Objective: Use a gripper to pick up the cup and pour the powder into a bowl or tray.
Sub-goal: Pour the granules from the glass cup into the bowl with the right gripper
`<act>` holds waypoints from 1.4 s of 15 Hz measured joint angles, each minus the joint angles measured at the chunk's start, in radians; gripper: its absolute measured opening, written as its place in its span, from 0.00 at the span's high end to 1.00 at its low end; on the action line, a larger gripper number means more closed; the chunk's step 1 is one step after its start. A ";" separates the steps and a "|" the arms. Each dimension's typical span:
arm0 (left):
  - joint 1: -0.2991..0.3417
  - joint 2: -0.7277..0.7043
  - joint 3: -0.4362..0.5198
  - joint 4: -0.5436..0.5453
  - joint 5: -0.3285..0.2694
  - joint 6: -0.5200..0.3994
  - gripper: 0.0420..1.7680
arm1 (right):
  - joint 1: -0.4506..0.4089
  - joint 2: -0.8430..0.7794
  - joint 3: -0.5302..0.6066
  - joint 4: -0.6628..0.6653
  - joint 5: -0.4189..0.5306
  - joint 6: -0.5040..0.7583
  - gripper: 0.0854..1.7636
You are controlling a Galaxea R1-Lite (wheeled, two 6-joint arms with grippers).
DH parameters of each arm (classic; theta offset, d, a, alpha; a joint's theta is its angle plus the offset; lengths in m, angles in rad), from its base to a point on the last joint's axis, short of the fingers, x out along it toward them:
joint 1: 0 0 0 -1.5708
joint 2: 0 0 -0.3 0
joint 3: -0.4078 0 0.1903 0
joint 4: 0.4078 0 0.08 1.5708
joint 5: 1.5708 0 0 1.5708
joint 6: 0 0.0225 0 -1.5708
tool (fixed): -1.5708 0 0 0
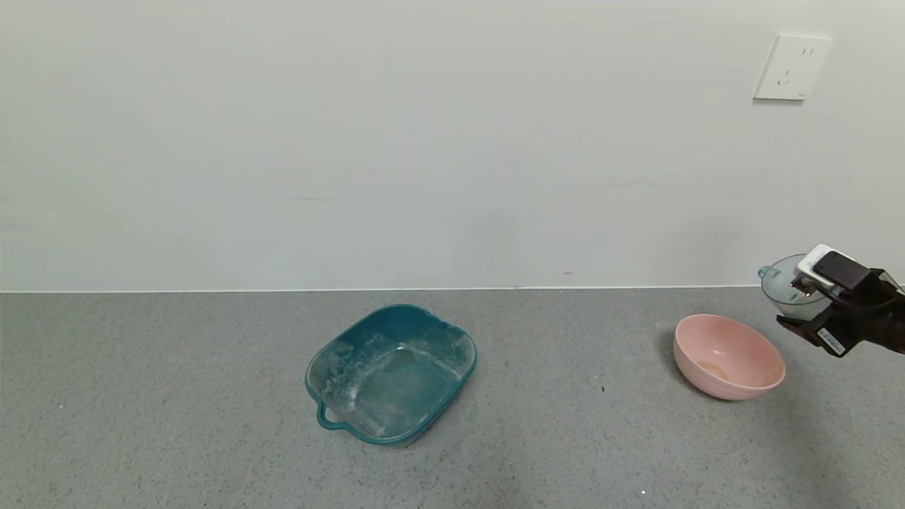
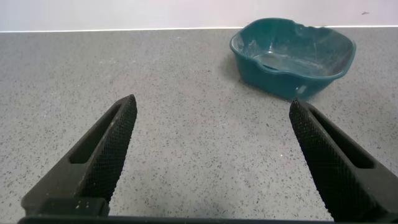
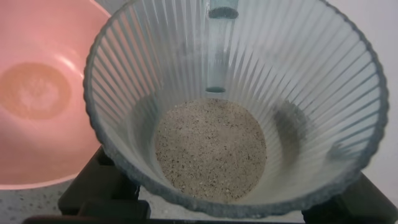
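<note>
My right gripper (image 1: 795,300) is shut on the ribbed pale blue-green cup (image 1: 781,286) and holds it off the counter, just right of and slightly behind the pink bowl (image 1: 728,357). In the right wrist view the cup (image 3: 311,81) fills the picture, roughly upright, with pale speckled powder (image 3: 210,149) lying on its bottom. The pink bowl (image 3: 37,93) shows beside it with a faint patch on its floor. My right gripper (image 3: 233,208) has its black fingers on either side of the cup's base. My left gripper (image 2: 212,102) is open and empty, well above the counter.
A teal squarish tray (image 1: 390,371) with a handle and white residue stands mid-counter; it also shows in the left wrist view (image 2: 292,56). A white wall with a socket (image 1: 792,67) rises behind the grey speckled counter (image 1: 177,424).
</note>
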 joint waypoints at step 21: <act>0.000 0.000 0.000 0.000 0.000 0.000 0.00 | 0.091 0.040 0.005 0.016 -0.233 -0.571 0.24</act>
